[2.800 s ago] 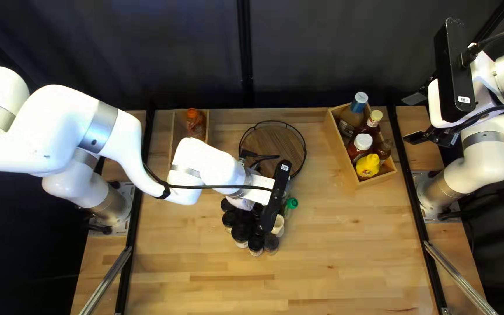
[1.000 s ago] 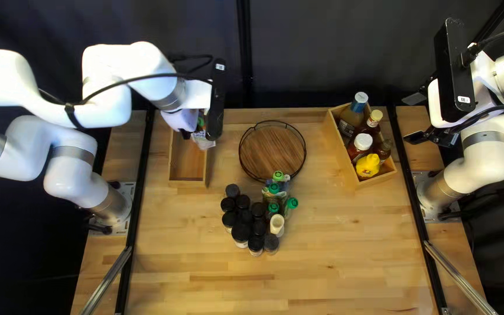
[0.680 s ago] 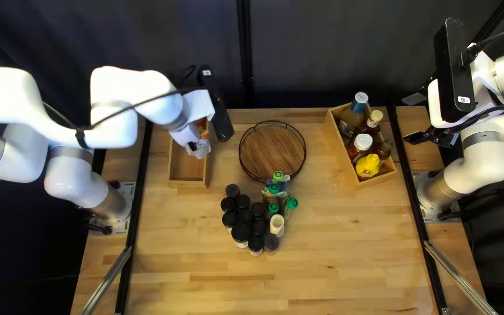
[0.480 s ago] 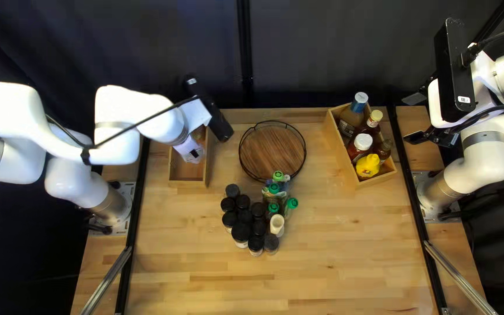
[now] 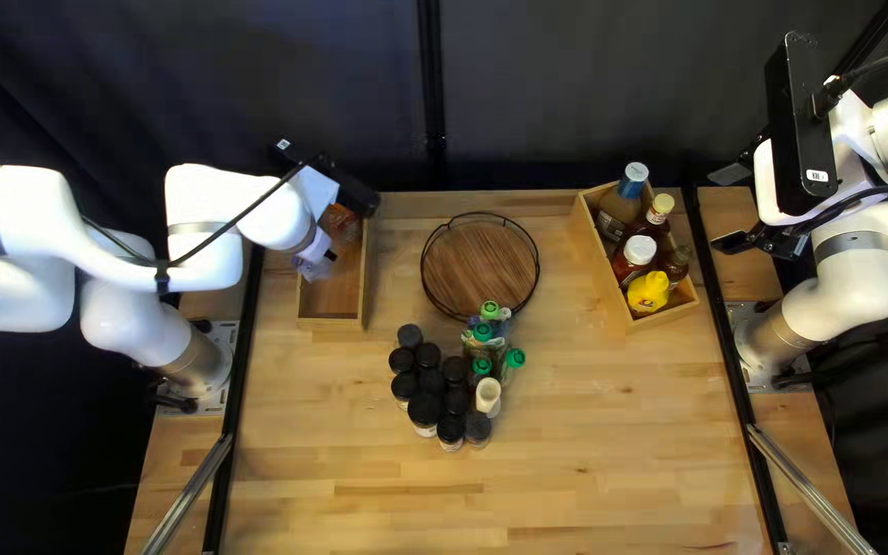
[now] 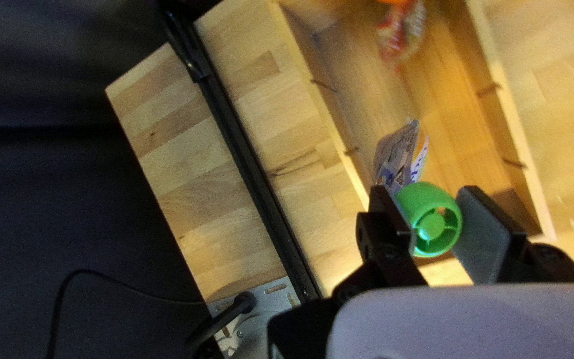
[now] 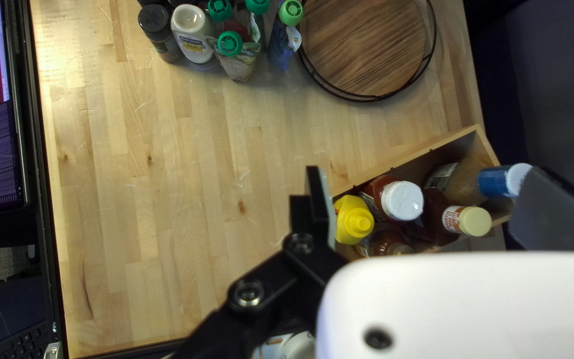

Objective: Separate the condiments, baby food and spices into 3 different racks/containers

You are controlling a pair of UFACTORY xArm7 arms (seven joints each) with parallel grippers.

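Our left gripper (image 5: pixel 323 254) was pinching the green cap (image 6: pixel 431 223) of a baby food pouch (image 6: pixel 395 156). In the left wrist view we saw one finger on each side of that cap, with the pouch's body reaching ahead of the fingertips over the left wooden box (image 5: pixel 329 323); whether it touched the box, we could not tell. Its face carried dark and bluish printing with an orange patch and a pale strip of lettering, too blurred for us. Farther along in the box lay an orange-capped package (image 6: pixel 403 33) with a red and white label.

Our right gripper (image 5: pixel 734 206) had its jaws spread wide, with nothing pinched. Near it, the right wooden box (image 5: pixel 600 269) held a blue-capped bottle (image 5: pixel 619 212) with a dark label, a cream-capped bottle (image 7: pixel 456 221) with a white and red neck label, a white-capped red bottle (image 7: pixel 400 201), a yellow squeeze bottle (image 5: pixel 649 294) and a dark bottle (image 5: pixel 676 263).

On the table, black-capped jars (image 5: pixel 429 391) stood beside more green-capped pouches (image 5: pixel 513 358) and a white container (image 7: pixel 197 48) with a blue and yellow label. The round wooden tray (image 5: pixel 480 265) sat between the boxes.
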